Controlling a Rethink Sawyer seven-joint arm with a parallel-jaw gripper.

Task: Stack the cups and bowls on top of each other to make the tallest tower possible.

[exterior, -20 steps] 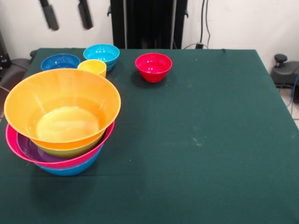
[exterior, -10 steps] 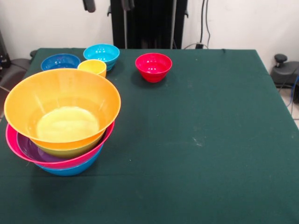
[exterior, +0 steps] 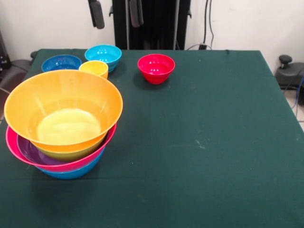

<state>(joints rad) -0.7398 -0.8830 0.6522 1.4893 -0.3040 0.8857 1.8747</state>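
Note:
The tower (exterior: 61, 123) stands at the table's left: a large orange bowl (exterior: 61, 102) on top, nested in a green, a purple, a pink (exterior: 92, 157) and a blue bowl (exterior: 71, 174). At the far side stand a small dark blue bowl (exterior: 61, 62), a light blue bowl (exterior: 103, 53), a small red bowl (exterior: 156, 67) and the yellow-orange cup (exterior: 94, 68). The red cup is out of view. My gripper (exterior: 116, 13) hangs open and empty at the top edge, high above the light blue bowl, with only its two dark fingers (exterior: 96, 13) showing.
The green tablecloth (exterior: 204, 137) covers the table. The robot's black pedestal (exterior: 152, 23) stands behind the far edge. A black object (exterior: 289, 73) sits off the table at the right.
The gripper's fingers have moved right along the top edge, from above the dark blue bowl to above the light blue bowl. The bowls and cup have not moved.

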